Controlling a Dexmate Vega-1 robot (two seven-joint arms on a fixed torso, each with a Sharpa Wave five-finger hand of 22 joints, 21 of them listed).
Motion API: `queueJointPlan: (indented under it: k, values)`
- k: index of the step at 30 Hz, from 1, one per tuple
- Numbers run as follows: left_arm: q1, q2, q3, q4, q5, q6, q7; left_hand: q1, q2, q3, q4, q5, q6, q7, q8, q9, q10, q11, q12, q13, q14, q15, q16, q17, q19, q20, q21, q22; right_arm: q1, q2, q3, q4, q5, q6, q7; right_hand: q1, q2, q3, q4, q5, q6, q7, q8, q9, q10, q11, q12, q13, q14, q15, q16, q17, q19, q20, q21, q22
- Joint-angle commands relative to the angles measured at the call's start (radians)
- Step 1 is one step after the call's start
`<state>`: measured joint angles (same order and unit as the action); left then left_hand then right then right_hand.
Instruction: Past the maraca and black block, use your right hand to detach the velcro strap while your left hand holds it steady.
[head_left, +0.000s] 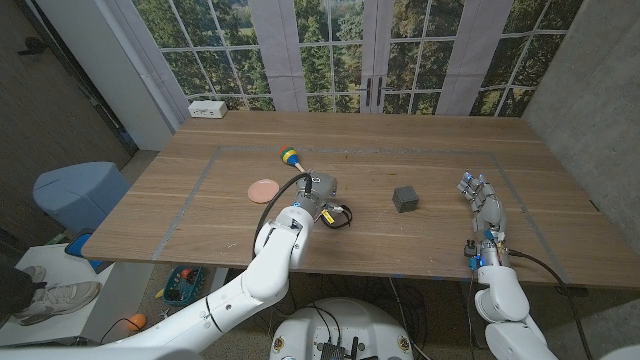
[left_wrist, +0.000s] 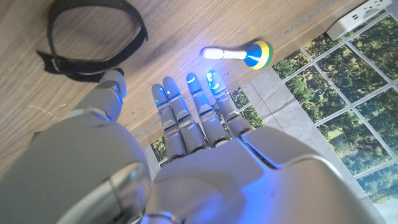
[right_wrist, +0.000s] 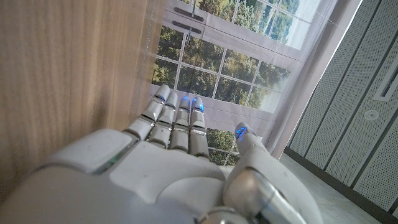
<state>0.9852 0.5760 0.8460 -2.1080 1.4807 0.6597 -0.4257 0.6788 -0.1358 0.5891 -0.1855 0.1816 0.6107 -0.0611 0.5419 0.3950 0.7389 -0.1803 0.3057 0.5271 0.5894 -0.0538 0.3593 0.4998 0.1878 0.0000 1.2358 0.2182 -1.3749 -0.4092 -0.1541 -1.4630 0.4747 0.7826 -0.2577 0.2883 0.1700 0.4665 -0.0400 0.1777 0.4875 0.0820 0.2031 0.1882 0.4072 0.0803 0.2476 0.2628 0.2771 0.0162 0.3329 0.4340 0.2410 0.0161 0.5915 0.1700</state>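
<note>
The black velcro strap (left_wrist: 93, 43) lies in a closed loop on the wooden table, close beside my left hand's thumb; in the head view the strap (head_left: 337, 215) sits just right of that wrist. My left hand (head_left: 317, 188) (left_wrist: 186, 124) hovers with its fingers stretched toward the maraca (head_left: 290, 157) (left_wrist: 245, 55) and holds nothing. The black block (head_left: 405, 198) stands mid-table to the right of the strap. Far to the right, my right hand (head_left: 484, 203) (right_wrist: 180, 143) is held with its fingers apart, empty and well away from the strap.
A pink disc (head_left: 263, 189) lies left of my left hand. A white box (head_left: 208, 108) sits at the table's far left corner, seen as a white power strip (left_wrist: 367, 15) from the wrist. Grey tape lines (head_left: 200, 185) outline the work area.
</note>
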Motion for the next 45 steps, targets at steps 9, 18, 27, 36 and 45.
queueJointPlan:
  k: [9, 18, 27, 36, 45]
  values:
    - [0.022, -0.085, -0.036, 0.074, 0.164, -0.037, -0.169, 0.043, 0.017, -0.04, 0.014, 0.003, 0.045, 0.006, 0.001, -0.029, 0.099, -0.014, 0.018, -0.02, 0.046, -0.164, 0.033, 0.007, 0.022, -0.007, 0.021, -0.009, 0.02, 0.02, -0.005, 0.018, -0.02, 0.01, -0.013, -0.014, 0.0, -0.001, 0.0, -0.002, 0.001, -0.002, 0.0, 0.006, 0.008, 0.001, 0.005, 0.004, 0.012, 0.002, 0.009, 0.005, 0.013, 0.002, -0.005, 0.005]
    - [0.02, -0.101, -0.046, 0.095, 0.147, -0.055, -0.177, 0.062, 0.042, -0.051, 0.016, 0.006, 0.072, 0.011, 0.003, -0.045, 0.146, -0.025, 0.024, -0.035, 0.072, -0.175, 0.048, 0.008, 0.035, -0.011, 0.03, -0.012, 0.035, 0.019, -0.008, 0.031, -0.028, 0.011, -0.014, -0.015, 0.0, -0.002, 0.0, -0.002, 0.007, -0.001, 0.002, 0.006, 0.011, 0.002, 0.006, 0.005, 0.018, 0.001, 0.012, 0.006, 0.017, 0.002, -0.007, 0.005]
    - [-0.003, -0.106, -0.038, 0.132, 0.123, -0.067, -0.162, 0.099, 0.078, -0.038, 0.01, 0.015, 0.071, 0.02, -0.008, -0.058, 0.143, -0.027, 0.011, -0.056, 0.077, -0.179, 0.044, 0.003, 0.036, -0.01, 0.036, -0.014, 0.046, 0.022, -0.008, 0.046, -0.029, 0.012, -0.018, -0.016, -0.001, -0.002, 0.0, -0.003, 0.01, 0.0, 0.003, 0.006, 0.016, 0.003, 0.008, 0.007, 0.022, 0.0, 0.015, 0.008, 0.022, 0.001, -0.008, 0.006]
    - [-0.03, -0.108, -0.027, 0.165, 0.084, -0.065, -0.156, 0.166, 0.148, -0.018, 0.005, 0.025, 0.019, 0.031, -0.065, -0.09, 0.086, -0.017, -0.025, -0.097, 0.057, -0.174, 0.032, 0.001, 0.019, 0.002, 0.047, -0.014, 0.06, 0.022, -0.013, 0.055, -0.024, 0.002, -0.019, -0.019, -0.001, -0.003, 0.0, -0.003, 0.016, 0.002, 0.005, 0.006, 0.021, 0.004, 0.009, 0.009, 0.026, 0.002, 0.017, 0.01, 0.024, 0.002, -0.01, 0.006]
    - [-0.059, -0.103, -0.007, 0.184, 0.044, -0.067, -0.17, 0.249, 0.192, 0.001, -0.006, 0.031, 0.077, 0.036, -0.085, -0.117, 0.149, -0.024, -0.006, -0.132, 0.118, -0.184, 0.049, -0.005, 0.04, -0.016, 0.071, -0.015, 0.072, 0.025, -0.015, 0.071, -0.017, 0.007, -0.019, -0.021, -0.001, -0.004, 0.001, -0.003, 0.019, 0.002, 0.005, 0.006, 0.025, 0.003, 0.011, 0.01, 0.028, 0.001, 0.019, 0.012, 0.026, 0.003, -0.013, 0.006]
